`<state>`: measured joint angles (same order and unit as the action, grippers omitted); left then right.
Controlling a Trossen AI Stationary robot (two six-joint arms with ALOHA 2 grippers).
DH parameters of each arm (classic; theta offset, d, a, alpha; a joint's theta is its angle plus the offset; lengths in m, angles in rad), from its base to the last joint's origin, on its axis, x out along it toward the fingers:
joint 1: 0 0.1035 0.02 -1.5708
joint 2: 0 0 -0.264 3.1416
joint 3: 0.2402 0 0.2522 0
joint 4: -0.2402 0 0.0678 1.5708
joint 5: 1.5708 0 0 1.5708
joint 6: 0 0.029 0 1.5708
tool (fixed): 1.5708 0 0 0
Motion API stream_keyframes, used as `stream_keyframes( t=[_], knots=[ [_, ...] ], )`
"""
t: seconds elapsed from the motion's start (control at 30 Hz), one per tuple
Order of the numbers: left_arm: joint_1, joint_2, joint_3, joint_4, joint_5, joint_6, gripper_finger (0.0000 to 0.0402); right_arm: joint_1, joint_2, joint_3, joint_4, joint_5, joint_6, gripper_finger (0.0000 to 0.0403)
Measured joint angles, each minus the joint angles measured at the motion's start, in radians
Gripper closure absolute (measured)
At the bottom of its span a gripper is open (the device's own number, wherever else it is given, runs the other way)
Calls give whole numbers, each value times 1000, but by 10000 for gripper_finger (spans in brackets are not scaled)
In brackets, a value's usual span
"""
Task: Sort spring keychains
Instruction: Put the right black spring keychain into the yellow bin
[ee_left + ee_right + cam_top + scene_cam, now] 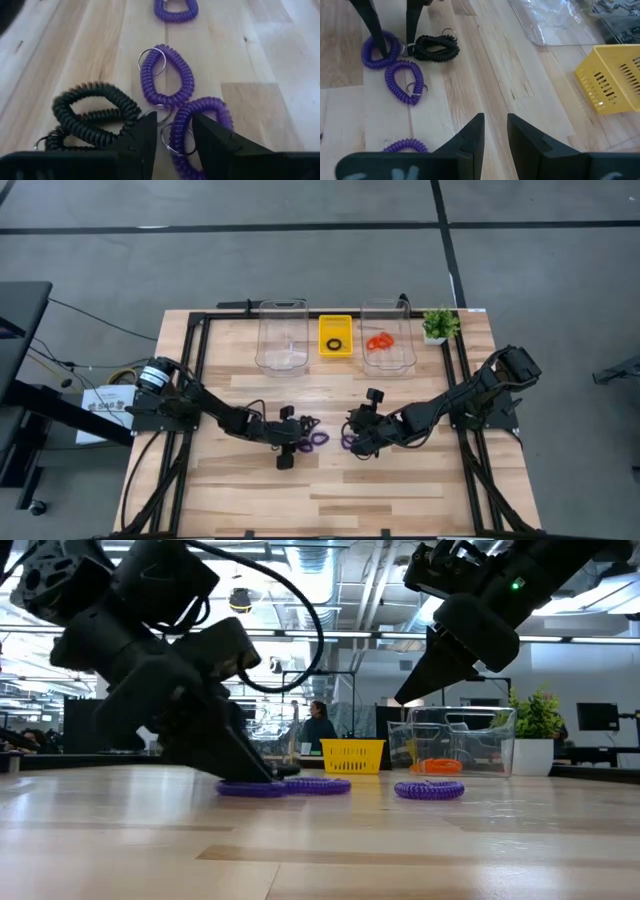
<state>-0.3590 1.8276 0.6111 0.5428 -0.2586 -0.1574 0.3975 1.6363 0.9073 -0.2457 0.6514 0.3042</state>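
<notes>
The left gripper (172,132) is down at the table surface, its two fingers a little apart and standing on both sides of the metal ring of a purple spring keychain (200,125); the pictures do not show that they squeeze it. Just beside this gripper lies a black spring keychain (92,115), and a second purple keychain (170,75) lies just beyond the fingertips. A third purple keychain (175,10) lies farther on, near the right gripper (495,130). The right gripper hangs above the table with its fingers slightly spread and nothing between them.

Taking the yellow tray (335,335) at the far edge of the table (400,490) as landmark: both grippers and the purple group are well apart from it, toward the near side. One black keychain (334,343) lies inside the tray. On the left of the tray stands a clear bin (282,335); on the right a second clear bin (388,337) holds orange-red keychains (379,341). A small green plant (438,324) stands beyond that bin.
</notes>
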Motion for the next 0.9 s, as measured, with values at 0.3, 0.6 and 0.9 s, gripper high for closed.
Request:
stream_keyframes(
  t=[0.3,0.6,0.9],
  knots=[
    [2,-61,5,0,-2,-8,279,0,0,0,-7,0,0,328],
    [2,-52,5,-3,-3,-12,279,0,0,0,-7,0,0,328],
    [2,-52,5,-4,-11,-17,279,0,0,0,-7,0,1,328]
  ],
)
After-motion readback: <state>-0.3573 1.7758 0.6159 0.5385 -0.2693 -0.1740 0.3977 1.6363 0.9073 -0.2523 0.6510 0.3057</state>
